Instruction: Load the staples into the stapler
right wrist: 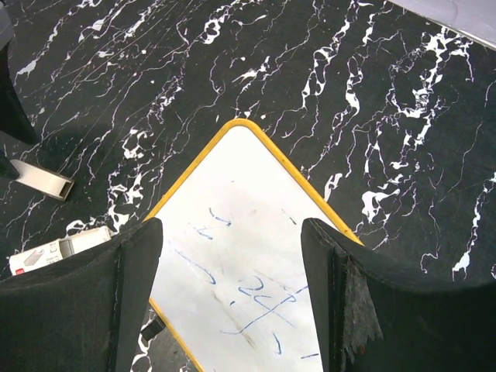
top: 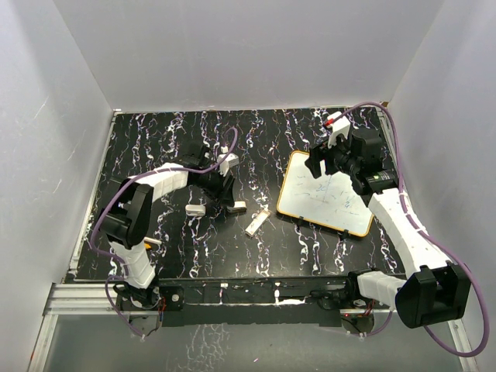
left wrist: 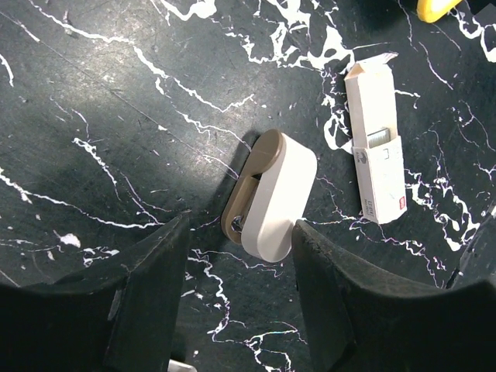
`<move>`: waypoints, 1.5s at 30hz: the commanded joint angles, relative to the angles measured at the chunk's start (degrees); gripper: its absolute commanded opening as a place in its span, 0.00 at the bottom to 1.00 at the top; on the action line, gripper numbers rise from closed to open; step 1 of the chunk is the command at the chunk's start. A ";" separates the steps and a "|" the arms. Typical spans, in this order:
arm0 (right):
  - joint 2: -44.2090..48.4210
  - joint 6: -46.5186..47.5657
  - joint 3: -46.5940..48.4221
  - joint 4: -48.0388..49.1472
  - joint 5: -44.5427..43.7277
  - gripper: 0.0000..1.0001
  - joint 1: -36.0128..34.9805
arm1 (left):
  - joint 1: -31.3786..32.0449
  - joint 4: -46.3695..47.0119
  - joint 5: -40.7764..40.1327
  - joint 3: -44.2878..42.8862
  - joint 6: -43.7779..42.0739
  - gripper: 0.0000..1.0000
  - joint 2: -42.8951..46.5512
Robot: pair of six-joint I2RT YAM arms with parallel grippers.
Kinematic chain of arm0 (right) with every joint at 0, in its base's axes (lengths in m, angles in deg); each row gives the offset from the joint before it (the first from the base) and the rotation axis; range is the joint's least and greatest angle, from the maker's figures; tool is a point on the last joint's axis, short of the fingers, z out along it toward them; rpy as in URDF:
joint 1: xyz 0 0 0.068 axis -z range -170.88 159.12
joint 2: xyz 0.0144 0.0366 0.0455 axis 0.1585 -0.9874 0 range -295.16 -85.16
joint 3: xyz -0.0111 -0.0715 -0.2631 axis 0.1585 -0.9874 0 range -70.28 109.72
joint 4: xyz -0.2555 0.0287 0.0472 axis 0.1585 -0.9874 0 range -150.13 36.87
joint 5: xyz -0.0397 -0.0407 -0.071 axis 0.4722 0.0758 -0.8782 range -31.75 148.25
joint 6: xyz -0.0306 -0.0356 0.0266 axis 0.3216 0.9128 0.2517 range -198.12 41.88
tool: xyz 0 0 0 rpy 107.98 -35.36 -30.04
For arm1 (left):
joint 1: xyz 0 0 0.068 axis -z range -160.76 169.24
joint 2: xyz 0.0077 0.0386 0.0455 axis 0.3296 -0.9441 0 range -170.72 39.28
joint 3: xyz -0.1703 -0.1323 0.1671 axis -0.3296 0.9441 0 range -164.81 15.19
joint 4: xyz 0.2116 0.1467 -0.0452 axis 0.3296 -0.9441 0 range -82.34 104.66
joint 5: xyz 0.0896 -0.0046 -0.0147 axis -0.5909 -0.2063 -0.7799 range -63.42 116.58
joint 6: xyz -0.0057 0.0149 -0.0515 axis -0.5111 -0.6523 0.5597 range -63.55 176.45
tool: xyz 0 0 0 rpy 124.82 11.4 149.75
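Observation:
A white mini stapler (left wrist: 273, 198) with a tan underside lies on the black marbled table. Its near end sits between the tips of my open left gripper (left wrist: 239, 260); the fingers do not touch it. The staples, a cream-white box (left wrist: 377, 151) with its flap open and a metal strip showing, lie just right of the stapler. In the top view the left gripper (top: 227, 195) hangs over the stapler (top: 238, 206), with the box (top: 256, 223) to its right. My right gripper (right wrist: 232, 236) is open and empty above the whiteboard (right wrist: 248, 232).
The yellow-framed whiteboard (top: 325, 194) lies right of centre. A second small white stapler (top: 195, 209) lies left of the left gripper. A thin white pen (top: 151, 242) lies by the left arm. The box also shows in the right wrist view (right wrist: 58, 249).

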 commanded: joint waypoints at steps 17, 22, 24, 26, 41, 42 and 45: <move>1.98 0.06 -0.47 2.79 1.98 0.75 0.75 | 0.33 0.03 -0.69 6.16 -3.64 0.31 -2.33; 1.82 0.07 -0.38 2.53 2.38 0.76 0.78 | 0.33 2.12 0.41 8.42 -3.64 0.29 -1.64; 1.56 0.00 -0.30 2.52 2.79 0.76 0.99 | 0.33 2.88 0.67 8.65 -3.64 0.28 -1.03; 1.39 -0.02 -0.27 2.52 3.19 0.76 1.02 | 0.37 3.20 1.01 8.45 -3.87 0.28 -0.96; 2.15 -0.49 -1.27 3.05 4.86 0.77 1.85 | 0.24 5.95 0.43 9.84 -3.57 0.34 -1.34; 2.18 -0.54 -1.16 2.98 5.08 0.77 1.85 | 0.24 6.11 0.82 10.02 -3.29 0.36 -1.13; 2.23 -0.65 -0.82 2.61 5.34 0.78 1.95 | 0.24 6.59 2.45 10.49 -3.03 0.43 0.60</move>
